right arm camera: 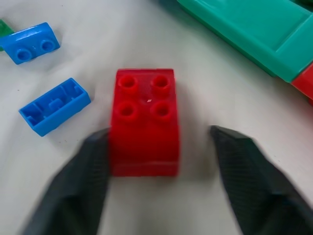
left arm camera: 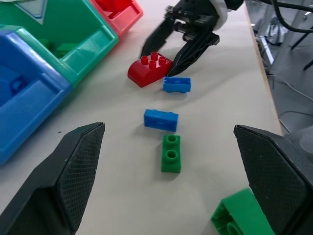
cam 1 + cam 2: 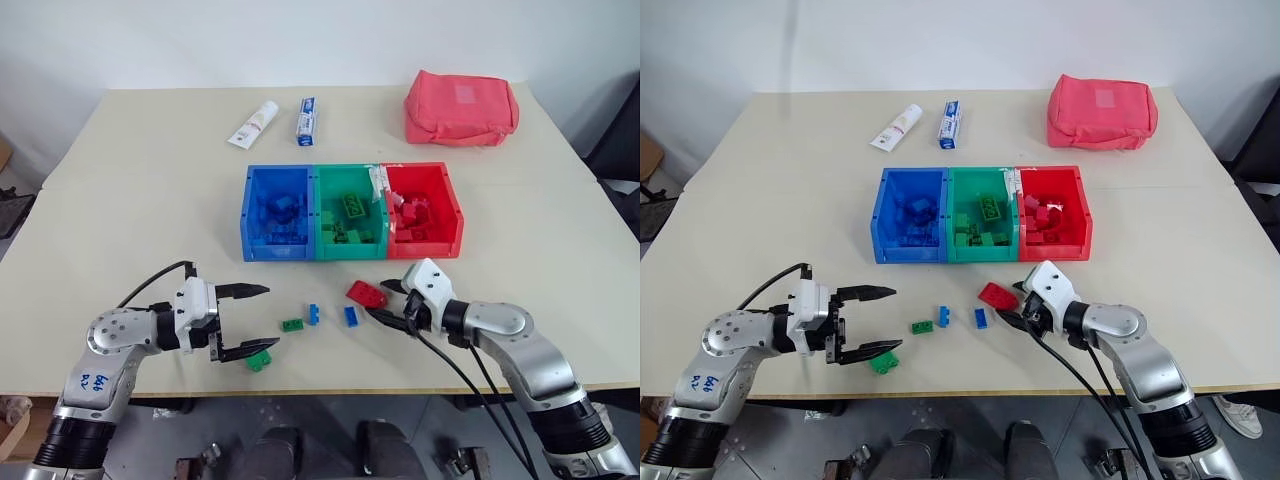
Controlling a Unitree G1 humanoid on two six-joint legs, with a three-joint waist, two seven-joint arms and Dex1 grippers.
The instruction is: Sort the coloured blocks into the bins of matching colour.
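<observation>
At the counter's (image 3: 120,200) near edge, the left claw (image 3: 243,320) hovers spread wide beside a green brick (image 3: 260,359). Right of it, the right claw (image 3: 385,301) reaches low and leftward, fingers apart around the red brick (image 3: 366,294), not yet pinching. The pick-up is in hand; next comes closing, lifting, and carrying to the far red bin (image 3: 452,215).

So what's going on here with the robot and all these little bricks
The robot is sorting bricks into the three joined bins, which already hold bricks of their own colours. Its right hand is open around the red brick on the table, one finger touching it, not yet gripping. The left hand is wide open near a green brick. Two blue bricks and another green brick lie loose between the hands.
</observation>
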